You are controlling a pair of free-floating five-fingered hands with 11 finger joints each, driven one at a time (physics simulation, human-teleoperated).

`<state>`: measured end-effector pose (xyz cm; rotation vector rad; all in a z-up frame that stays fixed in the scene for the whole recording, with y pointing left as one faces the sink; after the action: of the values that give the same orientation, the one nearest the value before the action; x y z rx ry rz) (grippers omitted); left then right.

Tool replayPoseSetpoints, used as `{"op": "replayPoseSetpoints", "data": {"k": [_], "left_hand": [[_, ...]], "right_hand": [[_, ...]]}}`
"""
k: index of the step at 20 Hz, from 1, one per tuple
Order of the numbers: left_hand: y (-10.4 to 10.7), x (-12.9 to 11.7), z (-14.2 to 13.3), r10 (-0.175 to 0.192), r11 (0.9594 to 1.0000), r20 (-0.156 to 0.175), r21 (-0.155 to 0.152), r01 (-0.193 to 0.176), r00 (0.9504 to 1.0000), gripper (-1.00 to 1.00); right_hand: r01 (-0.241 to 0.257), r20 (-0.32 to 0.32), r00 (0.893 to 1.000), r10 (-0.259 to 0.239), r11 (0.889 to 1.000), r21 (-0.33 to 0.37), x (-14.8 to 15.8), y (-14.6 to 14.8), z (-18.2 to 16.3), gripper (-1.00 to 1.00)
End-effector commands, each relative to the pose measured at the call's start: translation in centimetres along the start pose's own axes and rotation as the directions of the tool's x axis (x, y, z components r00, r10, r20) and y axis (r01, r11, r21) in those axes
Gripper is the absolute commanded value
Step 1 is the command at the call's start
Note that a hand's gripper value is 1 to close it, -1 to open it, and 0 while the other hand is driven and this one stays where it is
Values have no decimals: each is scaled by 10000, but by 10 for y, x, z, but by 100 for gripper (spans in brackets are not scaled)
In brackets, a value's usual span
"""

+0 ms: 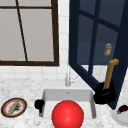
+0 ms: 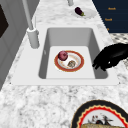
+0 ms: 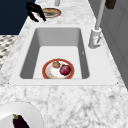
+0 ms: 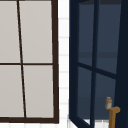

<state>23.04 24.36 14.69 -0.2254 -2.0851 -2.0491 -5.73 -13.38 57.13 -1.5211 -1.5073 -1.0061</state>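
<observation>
Gripping the cabinet door's handle (image 1: 110,72), right hand (image 1: 103,93) fingers curled around it, left hand (image 1: 39,104) fingers curled at sink (image 1: 46,93) rim.

The left hand (image 1: 39,104) is hovering low at the picture's left in the front view, with its fingers curling downward and gripping nothing. The right hand (image 1: 104,94) is floating higher at the right, and its fingers are closing around a handle (image 1: 110,72).
</observation>
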Motion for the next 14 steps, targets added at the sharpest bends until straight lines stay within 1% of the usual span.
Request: {"op": "replayPoseSetpoints", "data": {"k": [1, 8, 11, 14], "left_hand": [[0, 0, 0, 0, 10000, 0, 0, 0, 10000, 0], [0, 0, 0, 0, 10000, 0, 0, 0, 10000, 0], [0, 0, 0, 0, 10000, 0, 0, 0, 10000, 0], [0, 0, 0, 0, 10000, 0, 0, 0, 10000, 0]], "right_hand": [[74, 142, 9999, -73, 9999, -81, -16, -27, 39, 100], [319, 650, 9975, -268, 9964, -791, 9, -52, 114, 100], [257, 774, 9968, -174, 9939, -1070, 21, -57, 147, 100], [336, 926, 9955, -220, 9914, -1266, 33, -60, 180, 100]]}}
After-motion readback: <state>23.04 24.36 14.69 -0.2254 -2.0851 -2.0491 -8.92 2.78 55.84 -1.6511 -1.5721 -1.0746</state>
